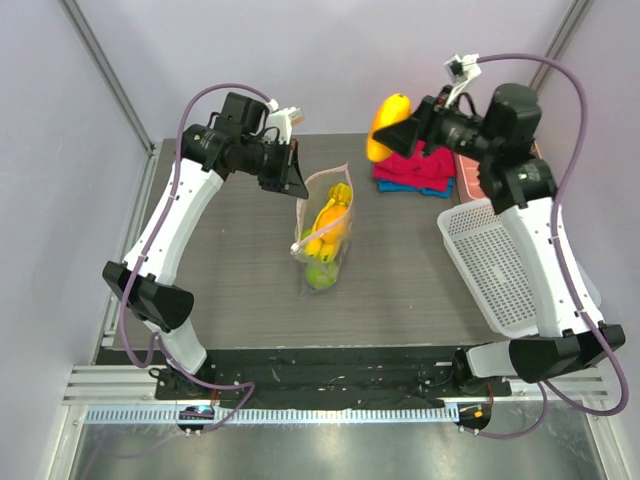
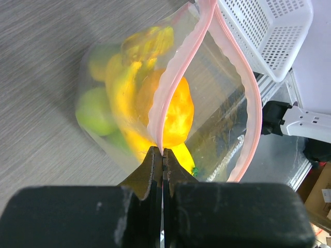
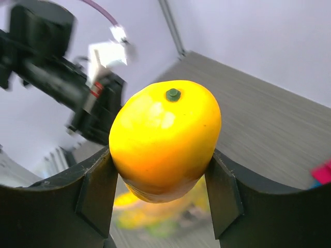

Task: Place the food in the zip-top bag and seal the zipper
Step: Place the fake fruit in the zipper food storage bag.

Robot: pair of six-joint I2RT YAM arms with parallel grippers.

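Fingers first, seen from above: my left gripper (image 1: 291, 176) is clamped on the upper edge of the bag (image 1: 325, 235), holding its mouth up off the table (image 1: 230, 270). The bag sits mid-table, leaning away from me, with bananas (image 1: 328, 222) and a green fruit (image 1: 320, 275) inside. My right gripper (image 1: 405, 125) is up in the air, to the right of the bag and beyond it, pinching a mango (image 1: 386, 128) between its fingers. Behind it lies a pile of red and blue cloths (image 1: 415, 172). The white basket (image 1: 495, 265) rests tilted by my right arm.

On my left wrist camera, both fingertips (image 2: 155, 160) are pressed flat together with the pink zipper (image 2: 173, 85) caught between them. One side of the strip is in my pinch; the other side bows away to the right, so the mouth gapes open. Through the clear plastic I see bananas (image 2: 124, 88), a green fruit (image 2: 95, 111) and an orange (image 2: 180, 111) fruit. The basket (image 2: 269, 26) is at the top right.

On my right wrist camera, my two fingers (image 3: 98, 191) press on either side of the mango (image 3: 165, 134), its small green stem nub facing the lens. Blurred behind it are my left arm (image 3: 62, 77) and, low down, the bag (image 3: 155, 219) with its yellow contents.
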